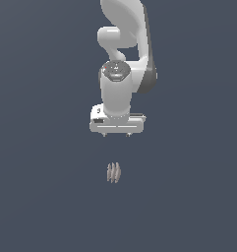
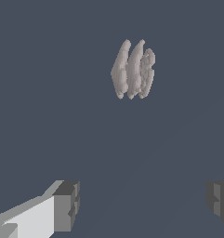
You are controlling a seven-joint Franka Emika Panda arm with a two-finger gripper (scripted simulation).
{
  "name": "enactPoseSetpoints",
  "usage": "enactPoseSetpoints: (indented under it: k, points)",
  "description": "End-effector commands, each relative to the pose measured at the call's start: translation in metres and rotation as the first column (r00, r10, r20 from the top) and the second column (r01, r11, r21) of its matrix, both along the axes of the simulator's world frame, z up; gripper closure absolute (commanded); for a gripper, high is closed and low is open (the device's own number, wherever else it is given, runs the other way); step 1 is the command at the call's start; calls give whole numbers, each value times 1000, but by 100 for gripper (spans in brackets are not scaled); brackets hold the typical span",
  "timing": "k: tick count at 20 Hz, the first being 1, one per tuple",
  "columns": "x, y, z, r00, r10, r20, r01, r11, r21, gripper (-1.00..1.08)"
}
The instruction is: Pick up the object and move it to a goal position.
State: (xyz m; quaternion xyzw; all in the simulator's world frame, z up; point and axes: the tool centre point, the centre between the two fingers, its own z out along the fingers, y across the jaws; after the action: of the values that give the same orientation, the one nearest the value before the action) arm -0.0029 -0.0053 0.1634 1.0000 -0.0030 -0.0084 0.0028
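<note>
The object (image 1: 113, 172) is a small pinkish-tan lump with three upright ribs, resting on the dark grey floor. In the wrist view the object (image 2: 133, 69) shows its lobes side by side, well apart from the fingers. My white gripper (image 1: 116, 134) hangs from the arm, above the object in the exterior view, and does not touch it. Its jaws stand wide apart, with one grey pad (image 2: 67, 206) and the other pad (image 2: 219, 199) at opposite sides of the wrist view. Nothing lies between them.
A flat dark grey surface (image 1: 41, 197) fills both views. The white arm (image 1: 125, 44) rises behind the gripper toward the exterior view's upper edge.
</note>
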Motion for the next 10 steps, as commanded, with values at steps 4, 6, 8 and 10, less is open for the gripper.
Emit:
enactPoseSetpoints:
  k: [4,6,8,10]
  points:
    - [1,6,1,1000,16,1,-16,1000,0,-92]
    - [1,18,4,999,43,3,-43,999,0,-92]
    - [2,29,7,997,72,5,-72,997,0,-92]
    - [2,35,8,996,86,6,-86,996,-1,-92]
